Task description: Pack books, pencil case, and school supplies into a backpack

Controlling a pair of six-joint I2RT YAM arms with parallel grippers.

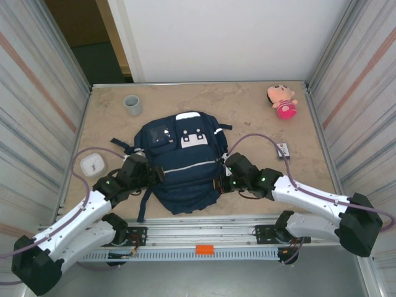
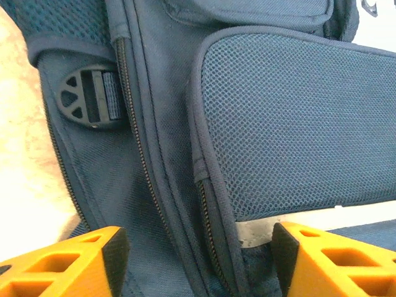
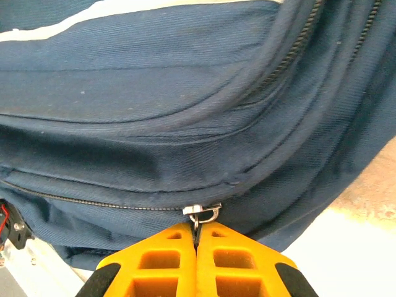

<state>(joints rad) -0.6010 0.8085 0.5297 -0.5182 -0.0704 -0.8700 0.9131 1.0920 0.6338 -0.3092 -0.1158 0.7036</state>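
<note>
The navy backpack (image 1: 182, 164) lies flat on the counter (image 1: 247, 111) between the two hands, its front pocket and white patches facing up.

The left hand (image 2: 199, 247) sits against the pack's left side with its orange fingers (image 2: 68, 263) spread. Dark blue fabric and a run of zip teeth lie in the gap between them, and neither pad presses on the cloth. Just ahead of this hand is the mesh front pocket (image 2: 297, 124). Further ahead and to its left, a black plastic buckle (image 2: 86, 99) on a grey strap rests on the pack's side panel. A strip of pale counter shows past the pack at the hand's far left.

The right hand (image 3: 197, 232) is at the pack's opposite side, low on the bag. Its fingers are pressed together and pinch the small metal zip pull (image 3: 203, 212), whose ring stands right at the fingertips on the zip line. The bulging blue side of the pack rises straight ahead of this hand.

The small whitish packet (image 1: 283, 150) with red markings lies on the counter out to the right of the right hand, apart from the pack. A pink doll (image 1: 282, 101) sits well beyond it. A grey cup (image 1: 132, 105) stands far ahead of the left hand, and a white square object (image 1: 93, 163) lies near that hand's outer side.
</note>
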